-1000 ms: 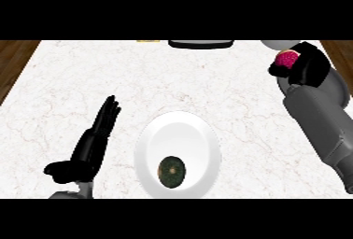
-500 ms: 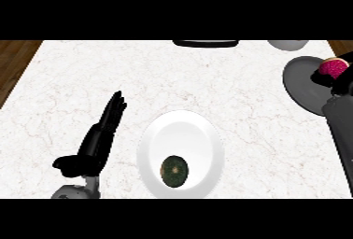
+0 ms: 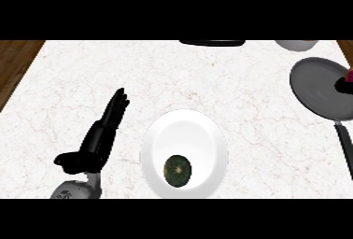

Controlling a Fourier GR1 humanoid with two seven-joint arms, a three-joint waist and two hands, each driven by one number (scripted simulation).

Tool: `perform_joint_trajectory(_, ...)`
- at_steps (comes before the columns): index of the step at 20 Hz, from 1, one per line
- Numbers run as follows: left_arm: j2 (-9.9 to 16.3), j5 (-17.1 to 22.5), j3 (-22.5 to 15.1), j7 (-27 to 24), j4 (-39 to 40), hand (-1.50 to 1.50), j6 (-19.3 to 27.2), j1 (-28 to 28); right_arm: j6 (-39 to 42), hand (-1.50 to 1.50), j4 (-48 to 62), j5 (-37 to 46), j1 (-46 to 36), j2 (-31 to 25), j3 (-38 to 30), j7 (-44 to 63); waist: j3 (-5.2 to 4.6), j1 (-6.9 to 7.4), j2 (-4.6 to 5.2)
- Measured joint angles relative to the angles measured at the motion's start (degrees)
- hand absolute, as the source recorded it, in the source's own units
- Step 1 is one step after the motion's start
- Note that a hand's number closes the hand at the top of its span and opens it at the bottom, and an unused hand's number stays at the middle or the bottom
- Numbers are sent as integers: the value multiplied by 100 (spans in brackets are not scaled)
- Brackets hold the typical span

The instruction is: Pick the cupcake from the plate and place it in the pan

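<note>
Placement looks like the step in hand, judged from the head view, the only one given. The right hand (image 3: 342, 85) shows only as a dark bit at the right edge, over the pan (image 3: 314, 88). I cannot tell whether it is wide, narrow or holding. Just beyond it is a magenta sliver, which I take to be the cupcake (image 3: 350, 75), also over the pan and well away from the plate (image 3: 186, 135). The next move calls for lowering the cupcake to the pan's floor and letting go there, clear of the rim.

The left hand (image 3: 103, 133) is held above the counter (image 3: 207, 84), straight and relaxed, holding nothing, with the plate just to its right.

Counted: two hands, one pan with one handle, and one white plate. One dark round thing (image 3: 177, 170) lies on the plate's near part; what it is I cannot tell. One cupcake, as far as shows. One dark object (image 3: 212, 42) and one pale dish (image 3: 296, 45) sit far beyond the hands.
</note>
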Motion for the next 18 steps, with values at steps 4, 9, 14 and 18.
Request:
perform_joint_trajectory(4,-10,-1,-34,-14,10,0,-40,-16,1199,-150,340,-183,-10,-22,-93,-108,10,80,27)
perform_joint_trajectory(9,-50,-16,-77,-2,5,0,-49,-30,1978,-150,443,-555,-72,-26,-445,-592,20,122,42)
perform_joint_trajectory(14,-94,-53,-84,12,48,0,-4,-60,1782,-150,269,-975,-77,-3,-934,-1351,26,92,42)
perform_joint_trajectory(18,-88,-56,-81,26,-29,0,9,21,1677,-150,119,-1455,17,27,-1477,-2025,21,49,8)
